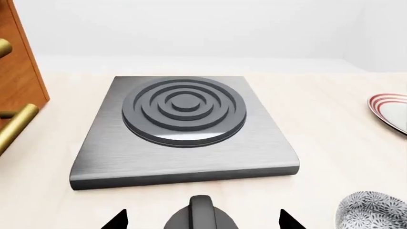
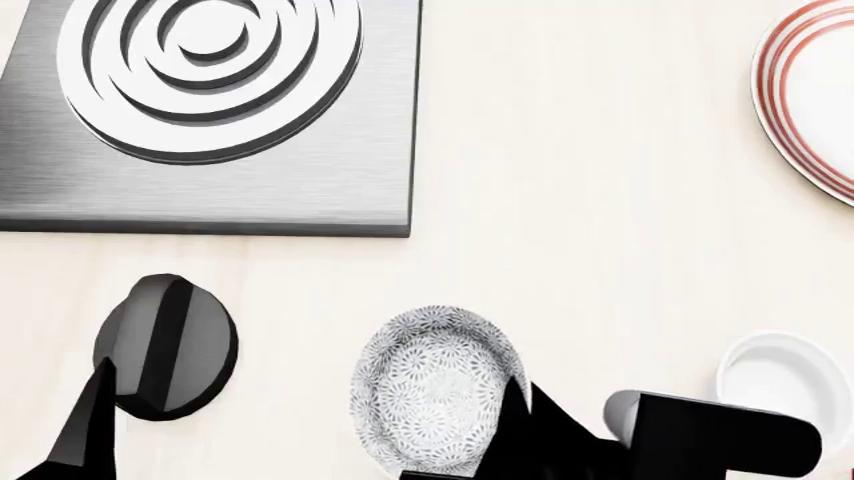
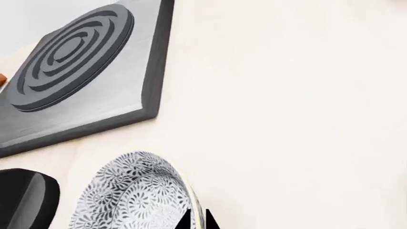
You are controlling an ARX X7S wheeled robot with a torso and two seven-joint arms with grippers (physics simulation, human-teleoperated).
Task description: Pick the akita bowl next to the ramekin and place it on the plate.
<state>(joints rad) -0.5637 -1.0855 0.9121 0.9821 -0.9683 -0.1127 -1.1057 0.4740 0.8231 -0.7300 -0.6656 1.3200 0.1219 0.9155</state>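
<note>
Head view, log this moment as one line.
grey floral-patterned bowl: on counter, beside plain white ramekin | right hand: at bowl rim, grip unclear | red-ringed white plate: empty | left hand: open

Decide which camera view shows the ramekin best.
The head view: the ramekin sits at its lower right, beside the akita bowl, partly hidden by the right arm. Neither wrist view shows it.

Left gripper (image 1: pixel 202 220) fingers spread, empty; right gripper (image 3: pixel 196 222) low, state unclear.
</note>
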